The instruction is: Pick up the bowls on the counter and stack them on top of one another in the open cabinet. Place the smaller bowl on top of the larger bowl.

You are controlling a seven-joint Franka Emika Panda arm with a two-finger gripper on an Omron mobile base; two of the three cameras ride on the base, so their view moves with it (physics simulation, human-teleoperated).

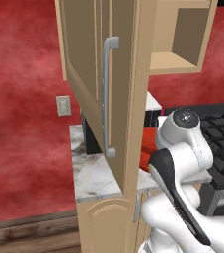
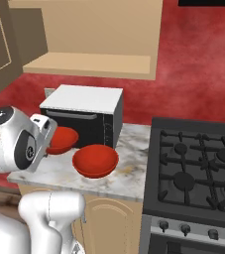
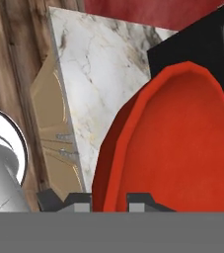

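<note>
**Tool clamped on red bowl rim**

The tool point(image 3: 108, 200), at the bottom of the hand view, is clenched on the rim of a glossy red bowl point(image 3: 182, 143) beside the black microwave point(image 2: 86, 116). A second red bowl point(image 2: 95, 160) sits mid-frame on the marble bench point(image 2: 129, 173). The open cabinet point(image 2: 91, 64) hangs above. No writing is legible

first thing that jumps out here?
Two glossy red bowls: the wider one on the marble counter near the front edge, the other beside the black microwave, its rim pinched between the gripper's fingers. Above, the tan cabinet hangs open.
</note>
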